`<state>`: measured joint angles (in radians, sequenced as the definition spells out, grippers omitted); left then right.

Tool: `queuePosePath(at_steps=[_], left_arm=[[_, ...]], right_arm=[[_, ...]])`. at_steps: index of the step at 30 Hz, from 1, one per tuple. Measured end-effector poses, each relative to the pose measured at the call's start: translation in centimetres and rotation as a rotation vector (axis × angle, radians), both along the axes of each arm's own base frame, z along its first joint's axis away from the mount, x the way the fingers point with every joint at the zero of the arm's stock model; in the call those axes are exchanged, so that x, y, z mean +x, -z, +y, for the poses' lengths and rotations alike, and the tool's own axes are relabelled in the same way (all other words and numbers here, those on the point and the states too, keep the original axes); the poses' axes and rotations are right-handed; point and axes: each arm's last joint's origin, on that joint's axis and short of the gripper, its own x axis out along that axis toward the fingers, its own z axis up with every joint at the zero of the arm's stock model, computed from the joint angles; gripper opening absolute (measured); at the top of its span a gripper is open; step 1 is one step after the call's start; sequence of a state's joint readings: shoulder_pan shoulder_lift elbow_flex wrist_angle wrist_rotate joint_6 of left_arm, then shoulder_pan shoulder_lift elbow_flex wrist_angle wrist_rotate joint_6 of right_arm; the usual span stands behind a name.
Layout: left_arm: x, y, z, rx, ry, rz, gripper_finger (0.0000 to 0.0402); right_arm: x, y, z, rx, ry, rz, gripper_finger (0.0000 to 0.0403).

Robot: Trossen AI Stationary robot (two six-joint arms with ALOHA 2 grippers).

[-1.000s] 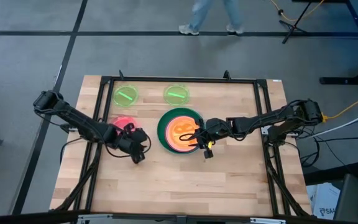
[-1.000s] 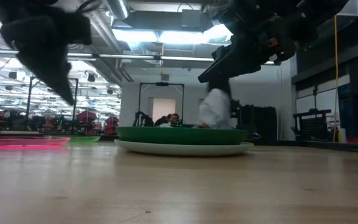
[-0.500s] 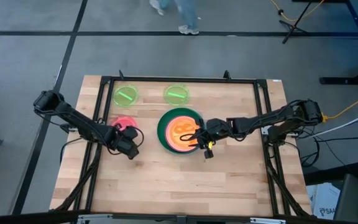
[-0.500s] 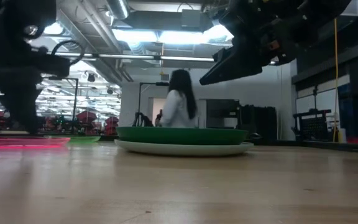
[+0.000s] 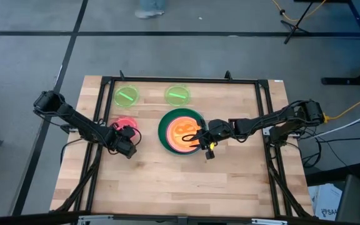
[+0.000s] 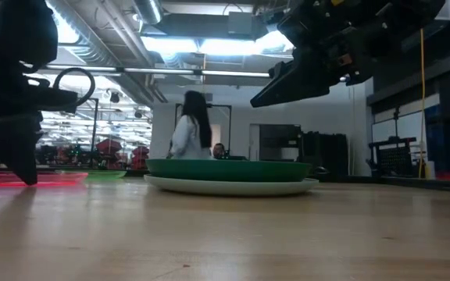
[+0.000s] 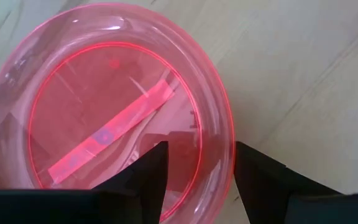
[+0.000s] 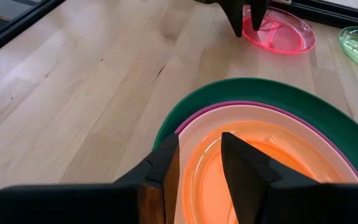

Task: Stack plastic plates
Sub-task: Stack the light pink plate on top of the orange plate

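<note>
A stack of plates [image 5: 181, 131] sits mid-table: a pale plate [image 6: 233, 186] at the bottom, then dark green [image 8: 241, 93], magenta, peach and orange [image 8: 278, 162]. My right gripper [image 8: 197, 168] hangs open and empty above the stack's right side. A pink-red plate [image 7: 104, 106] lies flat on the table left of the stack. My left gripper [image 7: 197, 174] is open and low over its near rim, one finger over the plate's inside and one outside. Two lime green plates [image 5: 127, 95] [image 5: 177, 94] lie at the far edge. My left gripper has its open fingers on either side of the pink-red plate's near rim [image 7: 227, 155], coming from above and pointing down. The plate lies flat on the table. I cannot tell whether a finger touches it.
A black frame [image 5: 180, 80] runs around the table's far and side edges. Bare wood [image 5: 180, 181] lies between the plates and the near edge. A person walks in the room behind the table [image 6: 187, 129].
My left gripper has moved toward the table's left and far edge and come down, its fingers turning to point down over the pink-red plate's near rim. The plates have not moved.
</note>
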<state>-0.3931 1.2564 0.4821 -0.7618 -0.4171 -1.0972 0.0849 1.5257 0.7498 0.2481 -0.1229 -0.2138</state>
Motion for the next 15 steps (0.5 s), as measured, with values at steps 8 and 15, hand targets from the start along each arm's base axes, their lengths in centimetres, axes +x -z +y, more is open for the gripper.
queuePosePath(at_steps=[8, 15], left_arm=[[-0.07, 0.14, 0.01, 0.0, 0.029, 0.013, 0.0101], [-0.04, 0.14, 0.01, 0.007, 0.055, 0.019, 0.0018]], right_arm=[[-0.01, 0.02, -0.01, -0.002, 0.001, 0.002, 0.011], [-0.02, 0.03, -0.01, -0.002, 0.001, 0.003, 0.011]])
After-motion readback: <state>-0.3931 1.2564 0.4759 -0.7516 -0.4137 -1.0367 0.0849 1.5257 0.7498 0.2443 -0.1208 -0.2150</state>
